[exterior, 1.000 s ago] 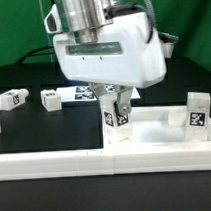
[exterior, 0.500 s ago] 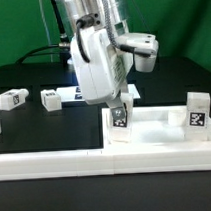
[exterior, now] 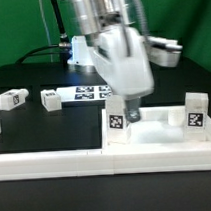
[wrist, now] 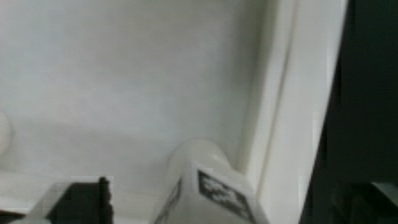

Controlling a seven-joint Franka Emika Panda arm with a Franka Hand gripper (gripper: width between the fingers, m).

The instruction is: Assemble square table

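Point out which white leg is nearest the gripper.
The upright leg at the table top's corner toward the exterior view's left, beside the gripper; the other upright leg and the lying legs sit farther off.

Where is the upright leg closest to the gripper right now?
In the exterior view, the leg stands upright at the square top's corner on the exterior view's left, right beside the gripper, just in front of the marker board.

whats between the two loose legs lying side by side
Nothing: the exterior view shows only bare black table between its left leg and its right leg.
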